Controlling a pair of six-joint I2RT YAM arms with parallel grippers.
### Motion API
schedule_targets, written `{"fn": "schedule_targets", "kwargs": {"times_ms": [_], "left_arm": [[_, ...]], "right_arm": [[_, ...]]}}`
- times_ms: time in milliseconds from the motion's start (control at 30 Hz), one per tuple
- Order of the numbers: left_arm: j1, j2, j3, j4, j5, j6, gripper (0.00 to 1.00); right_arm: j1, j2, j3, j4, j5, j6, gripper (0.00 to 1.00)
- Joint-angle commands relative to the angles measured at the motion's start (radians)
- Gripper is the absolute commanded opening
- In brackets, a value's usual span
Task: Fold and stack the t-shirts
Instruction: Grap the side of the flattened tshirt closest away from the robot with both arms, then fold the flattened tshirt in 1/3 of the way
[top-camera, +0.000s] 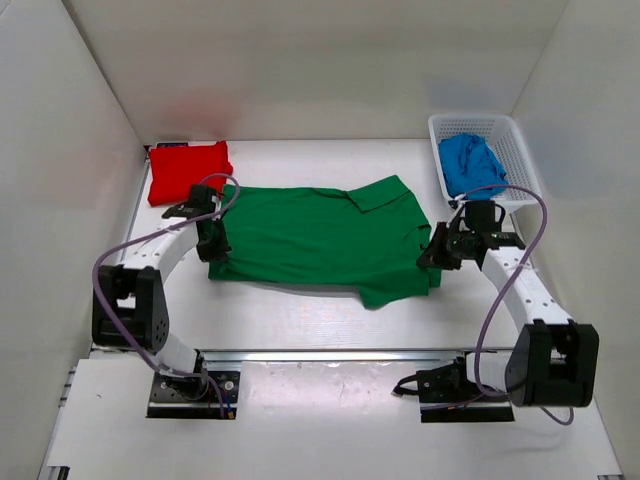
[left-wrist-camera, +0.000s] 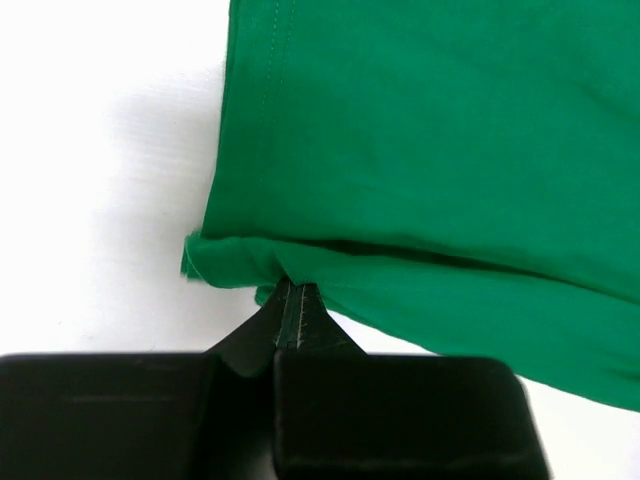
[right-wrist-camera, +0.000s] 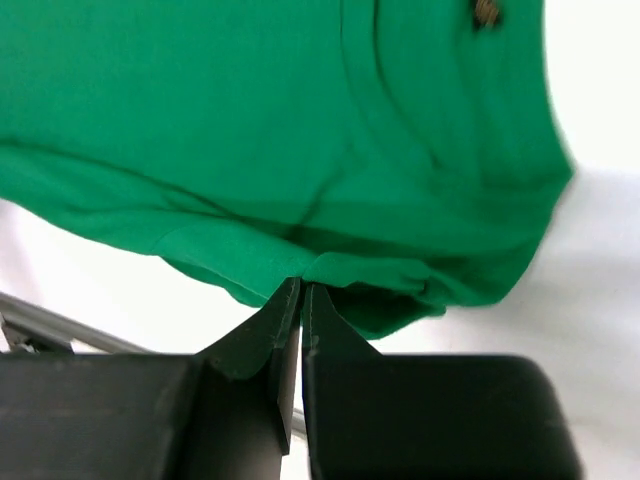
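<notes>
— Progress?
— One done, I'd say: the folded red cotton t-shirt lies beyond the left fingers. Both pairs pinch the green cotton t-shirt, which is stretched between them. The crumpled blue t-shirt beyond the right fingers waits.

My left gripper sits at the bottom of the frame, big and black. My two fingers are pressed tight together, and a bit of the green shirt is pinched between their tips. The shirt fills the top and right of the frame. Its edge runs down the middle left, with a sewn line along it. By my fingertips the cloth bunches into a small fold. The white table shows on the left.
</notes>
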Motion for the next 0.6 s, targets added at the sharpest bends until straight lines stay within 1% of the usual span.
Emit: {"fn": "schedule_targets", "kwargs": {"times_ms": [0, 233, 367, 567], "left_arm": [[0.007, 0.031, 0.046, 0.017, 0.031, 0.013, 0.0], [0.019, 0.114, 0.112, 0.022, 0.045, 0.012, 0.0], [0.019, 0.161, 0.161, 0.011, 0.035, 0.024, 0.0], [0.025, 0.223, 0.189, 0.011, 0.033, 0.026, 0.01]], "right_arm": [[-0.038, 0.077, 0.084, 0.084, -0.031, -0.04, 0.0], [-0.055, 0.231, 0.187, 0.118, -0.043, -0.051, 0.0], [-0.071, 0.281, 0.228, 0.133, -0.059, -0.054, 0.0], [-0.062, 0.372, 0.284, 0.144, -0.065, -0.054, 0.0]]}}
